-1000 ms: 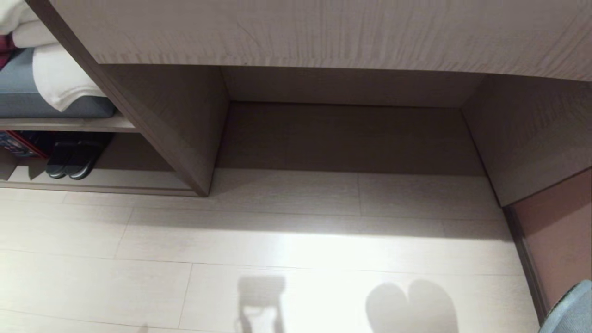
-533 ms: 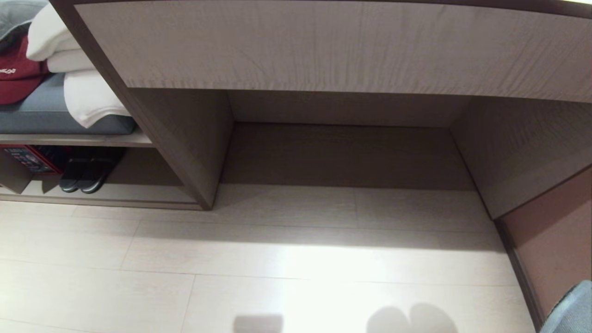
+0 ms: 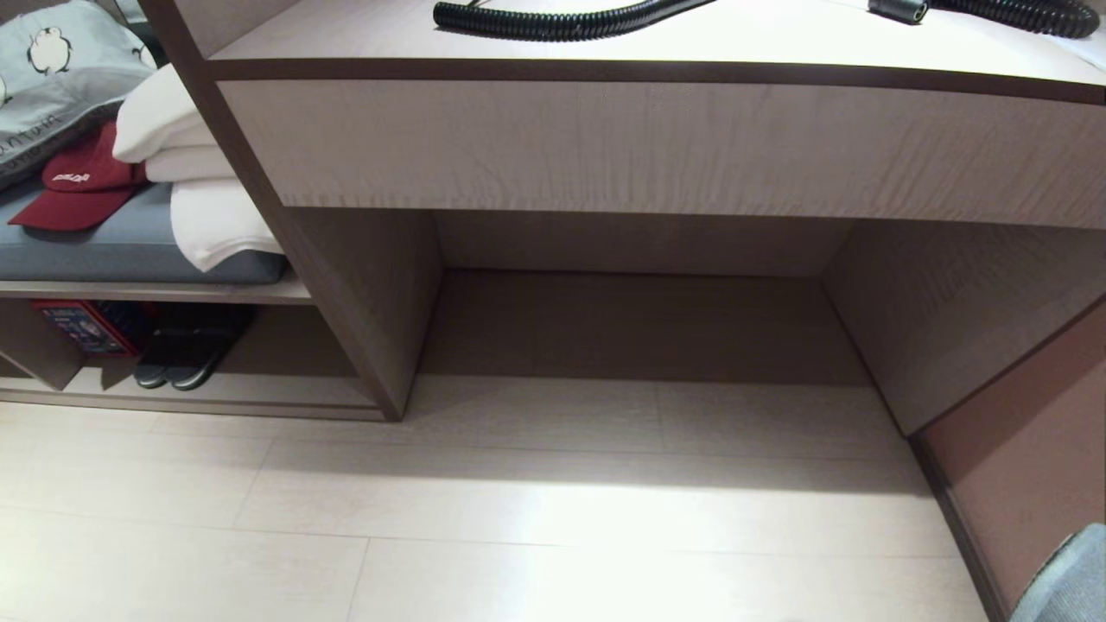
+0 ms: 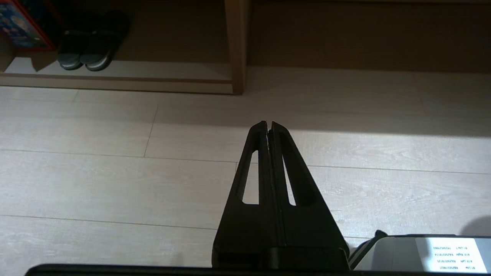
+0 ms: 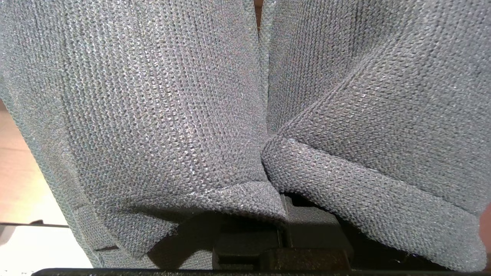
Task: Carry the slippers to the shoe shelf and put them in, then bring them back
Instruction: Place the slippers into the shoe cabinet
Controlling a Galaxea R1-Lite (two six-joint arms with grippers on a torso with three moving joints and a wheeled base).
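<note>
My right hand [image 5: 284, 214] is clamped on the pair of grey-blue knitted fabric slippers [image 5: 191, 115], which hang side by side in front of my wrist and fill nearly all of its view. Their weave is a fine, even knit with a faint sheen, and the two rolled, thicker hems of the open backs sit just above my fingers, one slipper on each side of a narrow gap. From my head I see only a corner of that same grey-blue fabric [image 3: 1067, 583] at the lower right edge, above the pale plank floor [image 3: 518, 536]. My left hand [image 4: 268, 128] has its two black tapered fingers pressed together with nothing between them, held over the floor. Ahead and to my left is the low shoe shelf of pale wood-grain laminate with dark brown trim [image 3: 216, 402]; a darker pair of slippers with whitish sole rims [image 3: 186, 367] stands inside it beside a red box [image 3: 82, 324], well apart from the pair I carry. Above that cubby lie a grey cushion [image 3: 112, 250], folded white towels [image 3: 199, 190] and a dark red cap [image 3: 82, 177]. Straight ahead is the taller desk recess [image 3: 639, 328], and a black corrugated hose [image 3: 562, 19] lies on the surface above it.
</note>
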